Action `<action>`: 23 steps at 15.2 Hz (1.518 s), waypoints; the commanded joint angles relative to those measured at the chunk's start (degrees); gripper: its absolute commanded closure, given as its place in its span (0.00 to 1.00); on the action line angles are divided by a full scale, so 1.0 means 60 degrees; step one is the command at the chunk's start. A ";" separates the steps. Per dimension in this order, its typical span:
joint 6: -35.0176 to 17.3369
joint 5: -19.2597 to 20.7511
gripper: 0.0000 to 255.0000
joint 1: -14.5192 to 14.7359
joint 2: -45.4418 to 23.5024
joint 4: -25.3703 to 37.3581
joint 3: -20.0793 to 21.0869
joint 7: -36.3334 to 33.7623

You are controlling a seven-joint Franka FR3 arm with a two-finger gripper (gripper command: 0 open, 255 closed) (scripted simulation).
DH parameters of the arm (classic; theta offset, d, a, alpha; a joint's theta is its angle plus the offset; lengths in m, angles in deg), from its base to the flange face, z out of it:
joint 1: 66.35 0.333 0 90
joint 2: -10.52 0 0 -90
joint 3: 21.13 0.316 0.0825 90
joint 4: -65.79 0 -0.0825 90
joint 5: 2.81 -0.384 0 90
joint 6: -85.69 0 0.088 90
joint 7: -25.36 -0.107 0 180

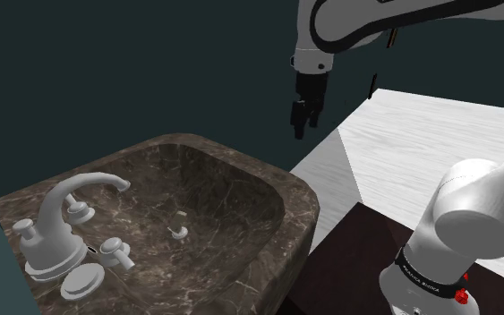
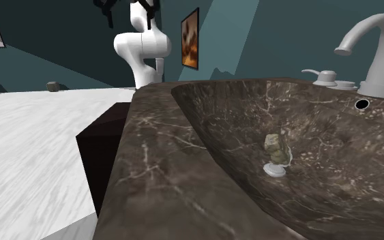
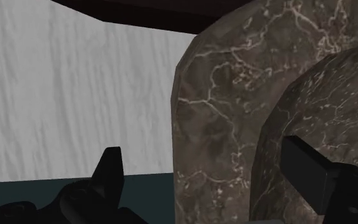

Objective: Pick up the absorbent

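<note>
A small olive-grey lump, the absorbent (image 2: 273, 142), sits in the bottom of the dark marble sink (image 2: 183, 177), right above the white drain plug (image 2: 275, 169). From the shoulder view it is a tiny pale piece (image 1: 180, 218) in the middle of the basin (image 1: 268, 183). My black gripper (image 1: 301, 123) hangs in the air above the sink's far right corner, well above and off to the side of the lump. In the wrist view the gripper (image 3: 209, 178) is open, its fingers (image 3: 109, 168) wide apart with nothing between them; the sink's rounded outer rim (image 3: 228, 108) lies below.
A white faucet (image 1: 62, 215) with handles stands at the sink's left end in the shoulder view. A white floor (image 1: 420, 143) runs beside the sink, with a dark block standing on it. Far off on that floor lies another small grey lump (image 2: 52, 86).
</note>
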 commanded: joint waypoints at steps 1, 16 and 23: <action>-0.0503 -0.0222 0.00 0.0180 -0.0479 0.0000 0.0097 0.0036; -0.3311 -0.1589 0.00 0.1300 -0.4891 0.1764 0.0845 0.0729; -0.4000 -0.1974 0.00 0.1730 -0.7002 0.3309 0.1291 0.1041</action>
